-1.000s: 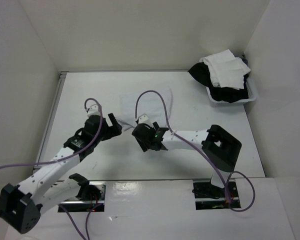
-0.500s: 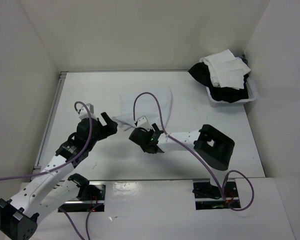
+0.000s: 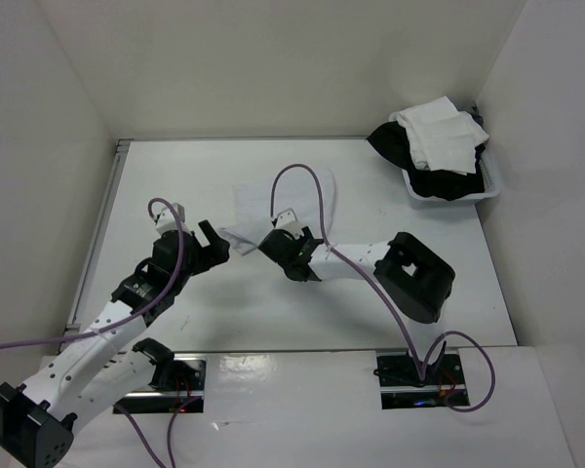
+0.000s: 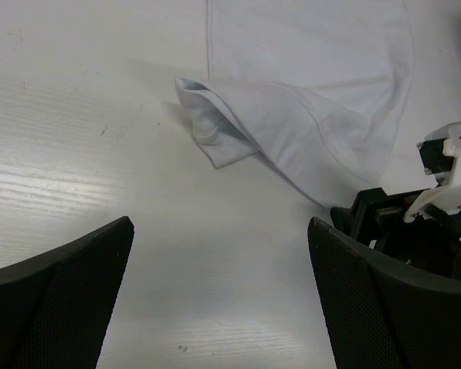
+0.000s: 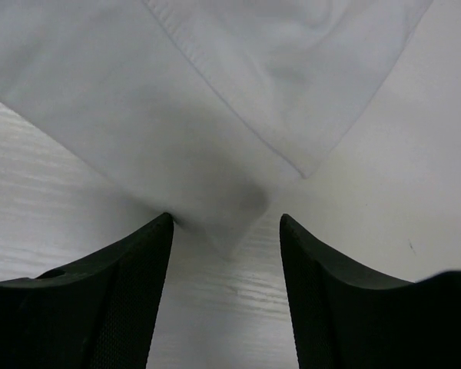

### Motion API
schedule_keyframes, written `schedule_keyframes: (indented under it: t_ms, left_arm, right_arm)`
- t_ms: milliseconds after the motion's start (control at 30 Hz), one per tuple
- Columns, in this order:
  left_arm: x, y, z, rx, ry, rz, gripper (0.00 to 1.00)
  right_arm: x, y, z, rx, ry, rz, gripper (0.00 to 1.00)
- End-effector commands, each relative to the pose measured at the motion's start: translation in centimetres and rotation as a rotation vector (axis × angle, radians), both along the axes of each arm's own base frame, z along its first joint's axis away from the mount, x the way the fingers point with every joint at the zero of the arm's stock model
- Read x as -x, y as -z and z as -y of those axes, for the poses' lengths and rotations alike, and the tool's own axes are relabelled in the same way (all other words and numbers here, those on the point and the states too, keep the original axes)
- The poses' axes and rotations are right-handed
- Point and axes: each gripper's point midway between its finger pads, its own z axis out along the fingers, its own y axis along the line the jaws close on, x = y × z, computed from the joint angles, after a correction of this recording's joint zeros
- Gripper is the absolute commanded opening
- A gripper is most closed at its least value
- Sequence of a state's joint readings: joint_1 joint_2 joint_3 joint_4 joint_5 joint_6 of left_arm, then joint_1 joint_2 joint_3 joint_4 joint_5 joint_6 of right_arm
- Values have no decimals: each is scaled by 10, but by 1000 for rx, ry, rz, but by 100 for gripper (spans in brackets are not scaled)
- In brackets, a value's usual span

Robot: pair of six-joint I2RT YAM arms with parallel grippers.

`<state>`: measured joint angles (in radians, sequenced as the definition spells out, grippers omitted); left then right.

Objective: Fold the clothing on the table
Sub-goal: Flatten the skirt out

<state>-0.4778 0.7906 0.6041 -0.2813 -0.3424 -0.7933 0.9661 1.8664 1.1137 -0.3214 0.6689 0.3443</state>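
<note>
Since a second ago the right gripper (image 5: 227, 227) has crept forward and narrowed. Its fingers, half spread, straddle the near corner of the clothing (image 5: 177, 92), perhaps not yet touching. From them the clothing runs toward 12 o'clock on the table (image 3: 175, 175). Left gripper (image 4: 220, 223), spread wide, waits at 9 o'clock.

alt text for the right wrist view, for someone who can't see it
The right gripper straddles a corner of the white clothing, its dark jaws apart and not yet closed on the fabric. The clothing lies flat on the white table.
</note>
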Motion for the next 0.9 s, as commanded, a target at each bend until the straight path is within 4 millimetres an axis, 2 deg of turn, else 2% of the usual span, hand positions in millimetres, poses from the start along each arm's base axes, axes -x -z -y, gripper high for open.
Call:
schedule_keyframes:
  t_ms: [0, 100, 233, 267, 400, 500, 600, 700, 767, 833, 867]
  left_arm:
    - [-5, -6, 0, 16, -15, 35, 100]
    - [-7, -6, 1, 16, -15, 35, 100]
    - [-6, -1, 0, 3, -11, 27, 100]
    - [-6, -1, 0, 3, -11, 27, 100]
    - [-5, 3, -2, -6, -19, 21, 100]
    - [-6, 1, -1, -2, -19, 29, 100]
    - [-6, 2, -2, -10, -14, 30, 100]
    - [-5, 1, -3, -9, -14, 31, 100]
    - [-4, -2, -3, -5, -15, 39, 100]
    - [-2, -3, -4, -5, -15, 39, 100]
    - [-2, -3, -4, -5, -15, 39, 100]
  right_arm:
    - [-25, -20, -16, -56, 18, 80, 61]
    - [-31, -15, -12, -46, 25, 68, 56]
    - [-34, -13, -15, -59, 15, 57, 47]
    - [-33, -8, -17, -58, 7, 40, 46]
    - [-36, -1, -16, -69, -1, 15, 32]
    - [-34, 3, -20, -76, -22, -2, 14]
    - [-32, 5, -20, -74, -26, -14, 2]
    - [-31, -13, -19, -108, -21, 8, 0]
    - [-29, -37, -19, -156, -28, 38, 0]
    - [-24, -50, -15, -186, -27, 44, 0]
    - [-21, -68, -11, -216, -29, 68, 0]
